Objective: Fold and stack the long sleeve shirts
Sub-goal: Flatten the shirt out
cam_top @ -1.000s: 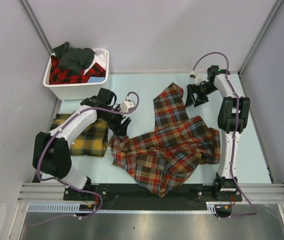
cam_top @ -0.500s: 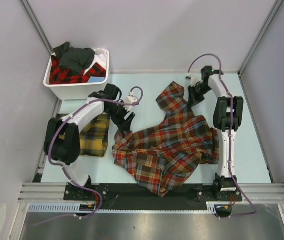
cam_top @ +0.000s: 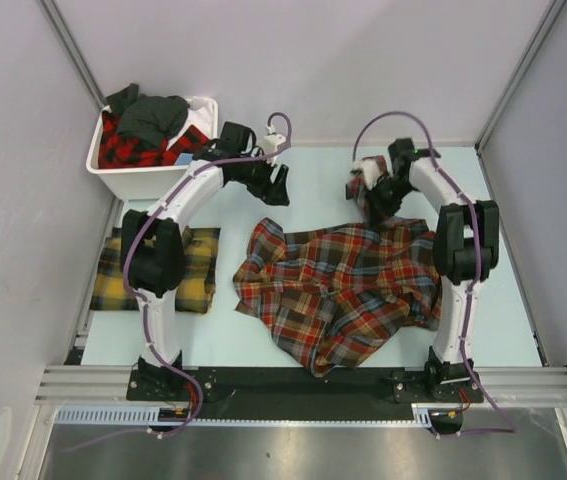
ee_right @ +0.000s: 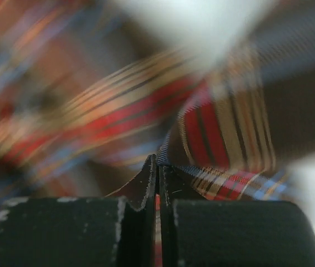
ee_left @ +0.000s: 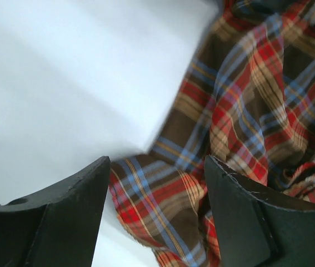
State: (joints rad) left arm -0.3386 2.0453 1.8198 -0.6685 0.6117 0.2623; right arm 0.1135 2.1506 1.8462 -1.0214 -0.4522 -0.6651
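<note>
The red-brown long sleeve shirt (cam_top: pixel 343 285) with blue lines lies crumpled across the middle of the table. Its sleeve is bunched up at the far side, where my right gripper (cam_top: pixel 371 193) is shut on it. In the right wrist view the pads (ee_right: pixel 146 183) pinch a thin fold of the plaid cloth (ee_right: pixel 218 128). My left gripper (cam_top: pixel 281 192) hangs open over the table, just beyond the shirt's far left corner. The left wrist view shows that shirt edge (ee_left: pixel 163 189) below the open left gripper (ee_left: pixel 157 211), untouched. A yellow-and-dark-green shirt (cam_top: pixel 198 280) lies folded at the left.
A white bin (cam_top: pixel 148 182) at the far left corner holds red-black plaid (cam_top: pixel 123 148) and dark grey clothes (cam_top: pixel 153 115). Grey walls close in the left, right and far sides. The left arm reaches over the folded yellow shirt.
My right gripper shut on the sleeve and lifted it into a bunch. My left arm swung from the shirt's left edge toward the far side.
</note>
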